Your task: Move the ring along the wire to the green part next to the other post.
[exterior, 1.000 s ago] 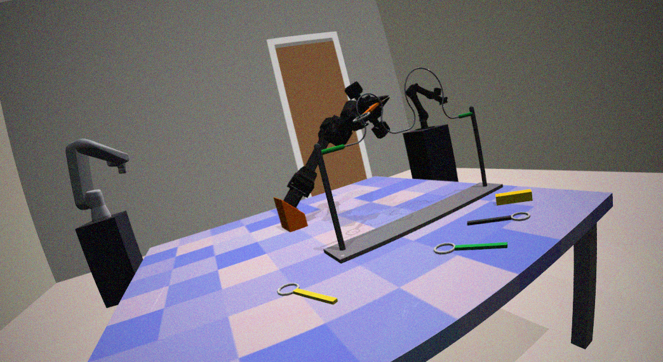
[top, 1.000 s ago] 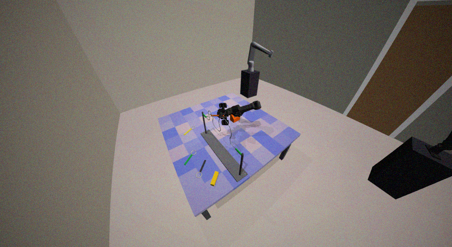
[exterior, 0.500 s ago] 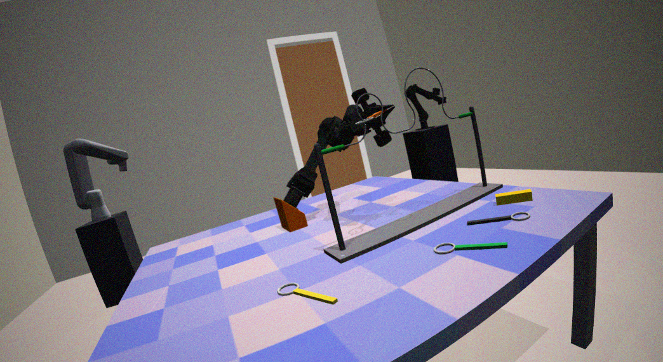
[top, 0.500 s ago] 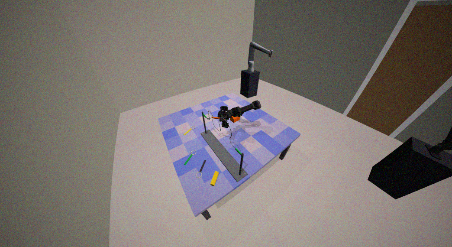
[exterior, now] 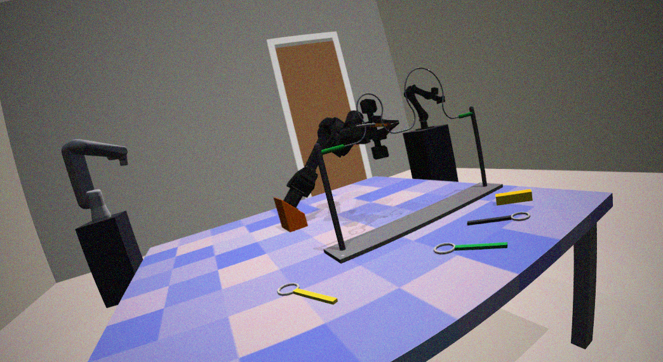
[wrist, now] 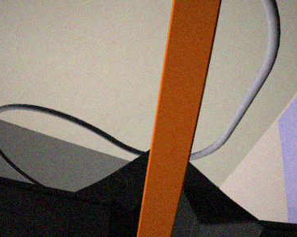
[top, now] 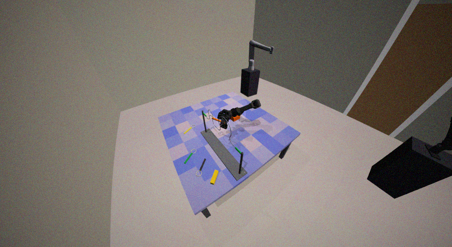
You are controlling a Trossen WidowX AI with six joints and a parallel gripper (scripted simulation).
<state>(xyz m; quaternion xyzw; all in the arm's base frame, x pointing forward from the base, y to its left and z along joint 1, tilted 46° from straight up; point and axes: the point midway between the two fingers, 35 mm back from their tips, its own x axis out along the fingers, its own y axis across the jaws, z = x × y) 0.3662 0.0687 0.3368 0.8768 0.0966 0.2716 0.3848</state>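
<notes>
My gripper (top: 222,121) (exterior: 392,124) (wrist: 169,157) is shut on the orange handle (top: 215,118) (exterior: 381,124) (wrist: 180,101). The ring (top: 209,117) (exterior: 364,124) lies nearly flat in the exterior view, at the rising grey wire (exterior: 421,68) (wrist: 273,40) just past the green part (top: 204,114) (exterior: 333,148) beside one post (top: 204,122) (exterior: 331,202). The wire seems to pass through it; whether they touch is too small to tell. The ring is out of the wrist view. The other green part (top: 238,150) (exterior: 465,114) is beside the far post (top: 240,163) (exterior: 478,148).
Wire bends stand close around the gripper. A grey base (top: 221,150) (exterior: 417,222) carries both posts. On the table lie a yellow-handled ring (exterior: 315,296), a green-handled ring (exterior: 482,246), a black-handled ring (exterior: 489,219) and a yellow block (top: 214,177) (exterior: 514,197). Two other arms stand beyond the table.
</notes>
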